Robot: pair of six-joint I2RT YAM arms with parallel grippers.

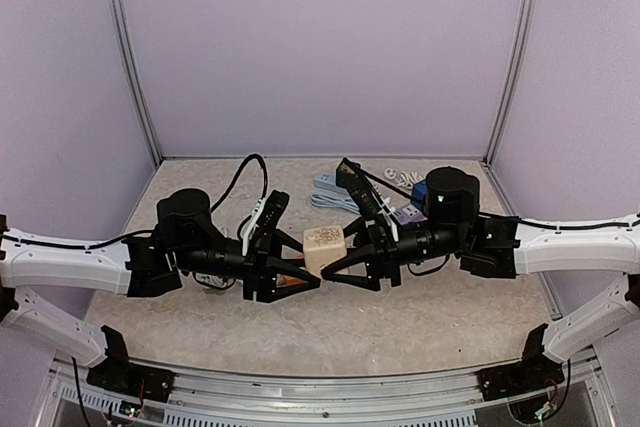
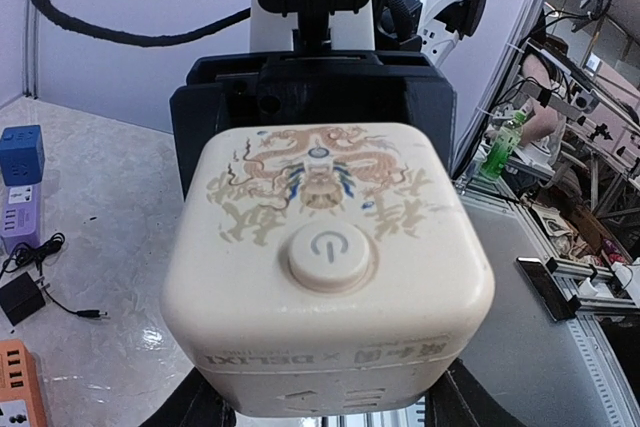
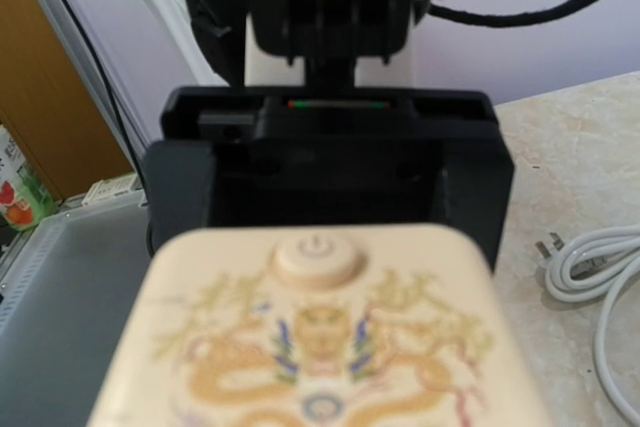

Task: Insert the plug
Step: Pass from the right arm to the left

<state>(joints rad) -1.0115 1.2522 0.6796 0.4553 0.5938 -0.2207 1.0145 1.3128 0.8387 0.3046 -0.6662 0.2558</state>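
Note:
A cream cube socket [image 1: 325, 245] with a dragon print and a round power button hangs above the table between both arms. My left gripper [image 1: 310, 262] is shut on it; in the left wrist view its black fingers [image 2: 190, 409] press the cube socket [image 2: 325, 257] at both lower corners. My right gripper [image 1: 338, 252] is shut on the opposite side; in the right wrist view the cube socket [image 3: 320, 337] hides the fingers. A white plug [image 3: 548, 245] on a coiled cord lies on the table to the left, held by neither gripper.
On the table lie a blue cube socket [image 2: 20, 152], a purple power strip [image 2: 20, 217], a black adapter [image 2: 20, 297] with a thin lead, and an orange socket [image 2: 18, 387]. A pale blue strip [image 1: 328, 187] and white cords [image 1: 400, 175] lie at the back.

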